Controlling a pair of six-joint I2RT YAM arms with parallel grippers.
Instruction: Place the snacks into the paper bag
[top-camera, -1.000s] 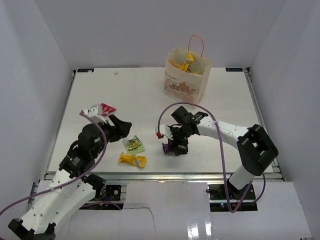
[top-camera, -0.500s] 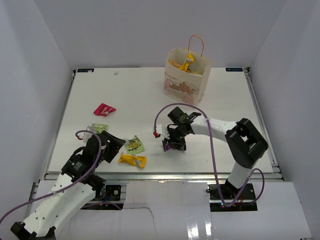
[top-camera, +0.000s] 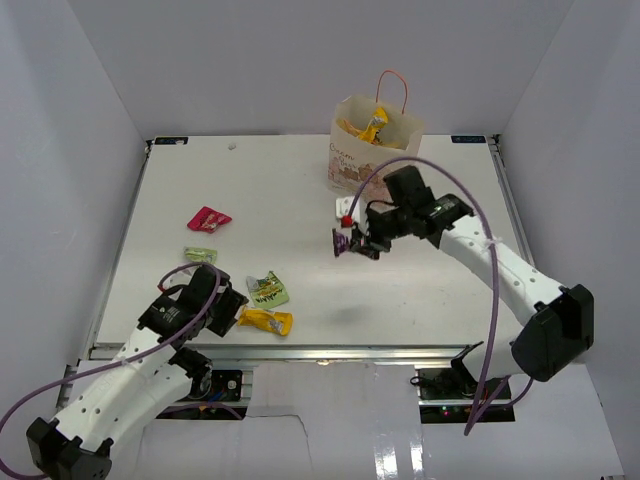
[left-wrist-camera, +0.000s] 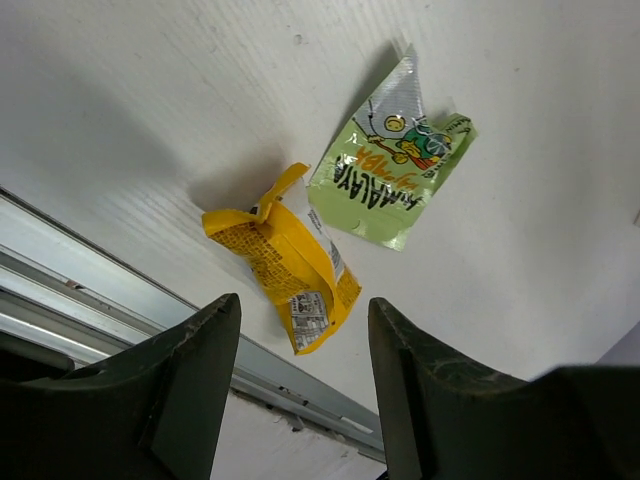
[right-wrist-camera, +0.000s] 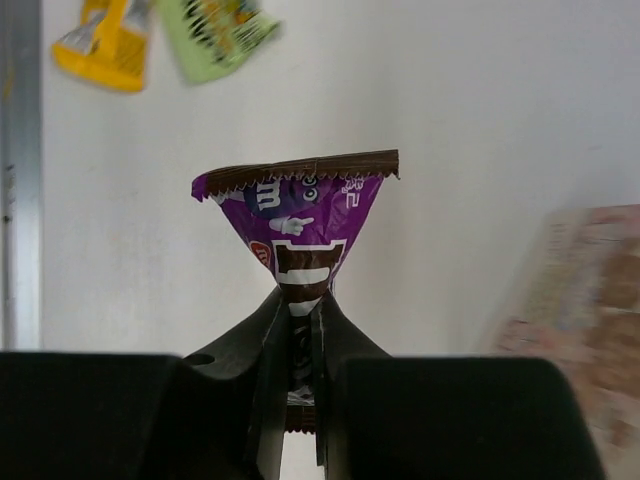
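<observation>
The paper bag (top-camera: 372, 160) stands upright at the back of the table, with yellow snacks (top-camera: 372, 125) showing in its mouth. My right gripper (top-camera: 362, 243) (right-wrist-camera: 300, 300) is shut on a purple candy packet (top-camera: 343, 241) (right-wrist-camera: 295, 215), held above the table in front of the bag. My left gripper (top-camera: 232, 308) (left-wrist-camera: 303, 320) hangs open just left of a yellow packet (top-camera: 265, 320) (left-wrist-camera: 290, 265); nothing is between its fingers. A green packet (top-camera: 268, 289) (left-wrist-camera: 390, 175) lies beside the yellow one.
A second green packet (top-camera: 200, 255) and a red-pink packet (top-camera: 208, 219) lie on the left of the table. The metal rail (left-wrist-camera: 120, 300) of the near table edge runs close under the yellow packet. White walls enclose three sides.
My right gripper shut on the purple packet and lifted it from the table towards the bag. My left arm drew back to the near edge, beside the yellow packet.
</observation>
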